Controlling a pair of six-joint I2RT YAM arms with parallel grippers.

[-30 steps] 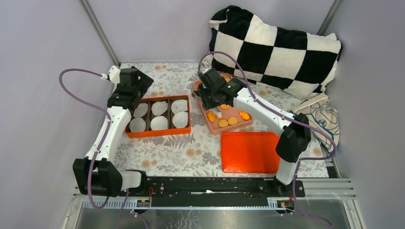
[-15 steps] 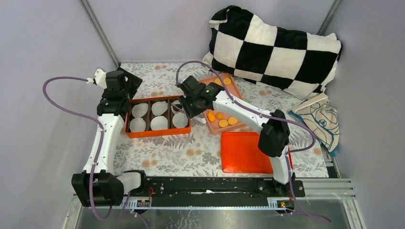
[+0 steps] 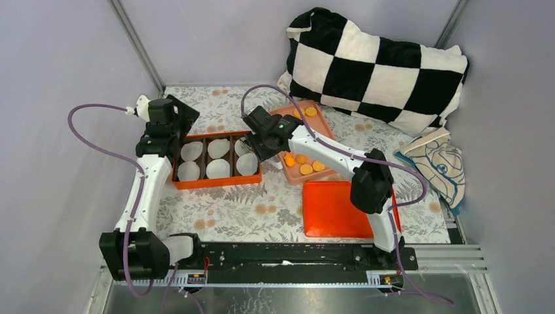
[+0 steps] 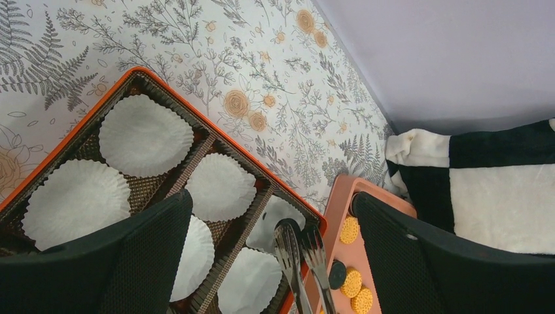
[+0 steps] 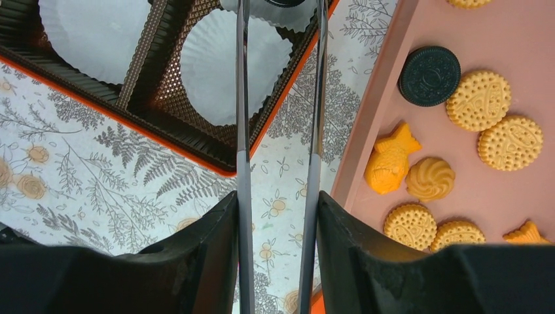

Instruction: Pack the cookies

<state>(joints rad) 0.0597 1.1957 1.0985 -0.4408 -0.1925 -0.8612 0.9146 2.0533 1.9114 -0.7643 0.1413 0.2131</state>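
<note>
Golden-orange cookies and a black one lie on the pink tray. My right gripper is shut on metal tongs. The tongs reach over the far right compartment of the orange box, with a dark round cookie lying loose in the liner between their open tips. White paper liners fill the compartments. My left gripper hangs open above the box's far left corner, holding nothing.
An orange lid lies flat in front of the tray. A black-and-white checkered pillow fills the back right. A printed cloth bag sits at the right edge. Grey walls close in on both sides.
My right arm has swung left with the tongs, from above the pink tray to the box's far right compartment. The left gripper shifted slightly near the box's far left corner.
</note>
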